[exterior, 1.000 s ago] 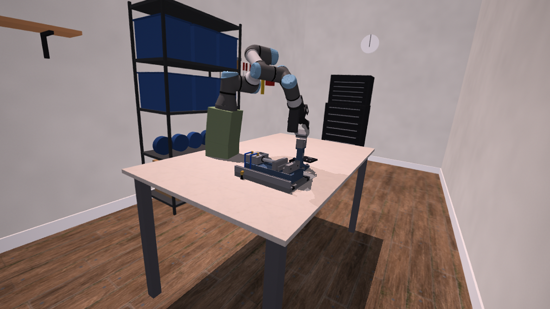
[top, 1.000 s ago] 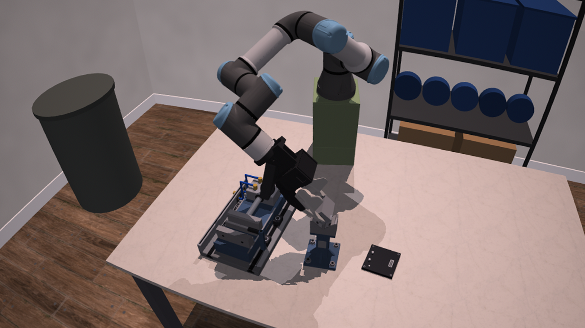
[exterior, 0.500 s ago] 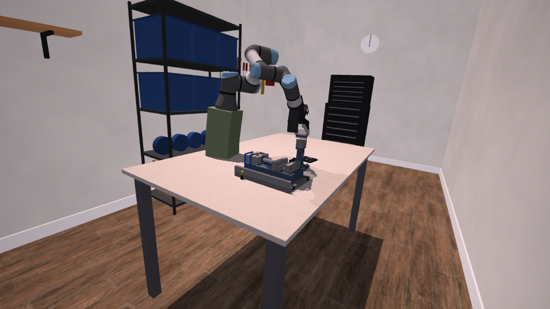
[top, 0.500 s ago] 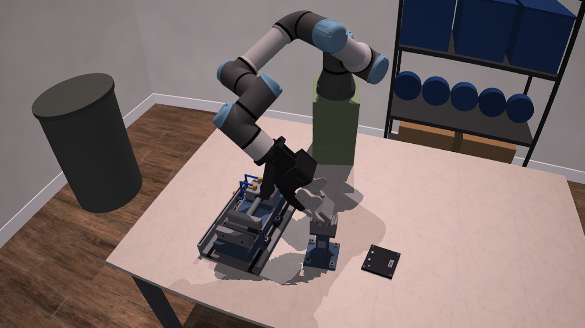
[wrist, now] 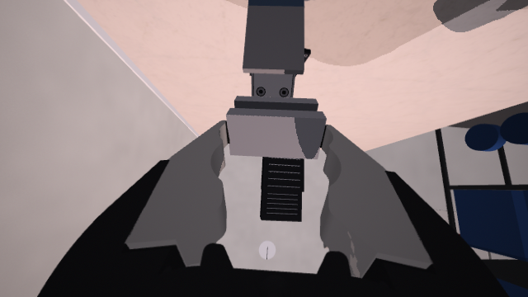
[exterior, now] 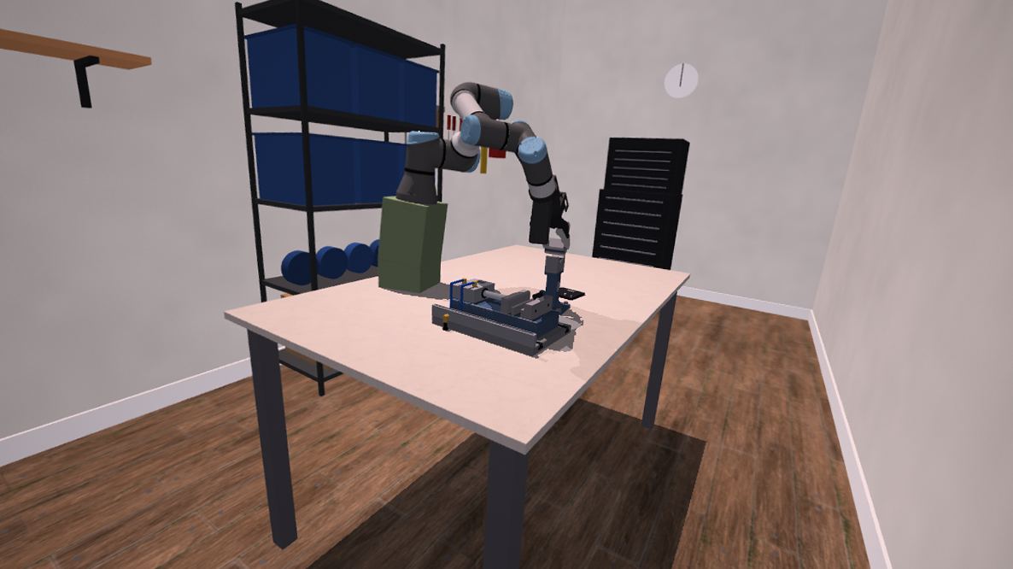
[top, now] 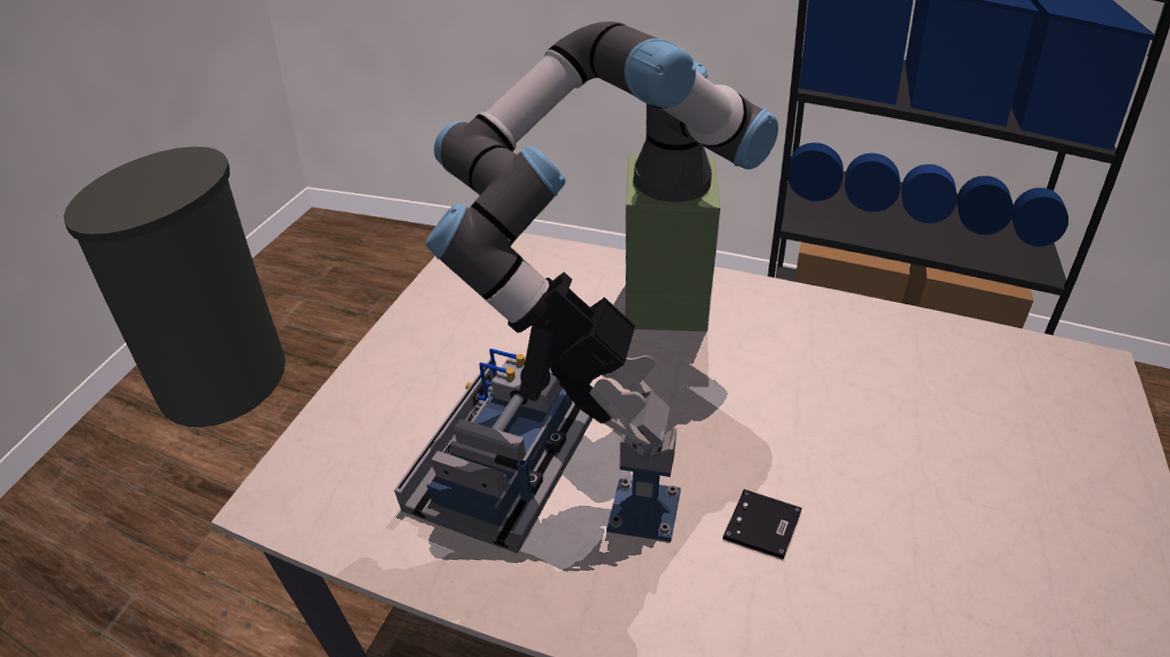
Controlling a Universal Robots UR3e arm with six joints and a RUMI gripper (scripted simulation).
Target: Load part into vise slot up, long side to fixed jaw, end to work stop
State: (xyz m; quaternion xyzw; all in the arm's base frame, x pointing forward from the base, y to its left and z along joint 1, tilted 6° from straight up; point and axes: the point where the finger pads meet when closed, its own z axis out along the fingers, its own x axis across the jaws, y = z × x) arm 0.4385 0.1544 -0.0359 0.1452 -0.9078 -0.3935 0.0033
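My gripper is shut on the grey part, with one fingertip at each end of it. The part's slot shows as a dark band along the edge toward the top of the wrist view. The grey V-block stands on its blue post, close below the held part; whether they touch is hard to tell. The vise is left of it, with an open gap between its moving jaw and fixed jaw. The dark work stop shows there. The infeed plate bears no part.
The V-block's bolted foot stands between vise and infeed plate. Blue air lines rise at the vise's cylinder end, near the wrist. The green pedestal bears the arm behind. The table's front edge lies beyond the vise.
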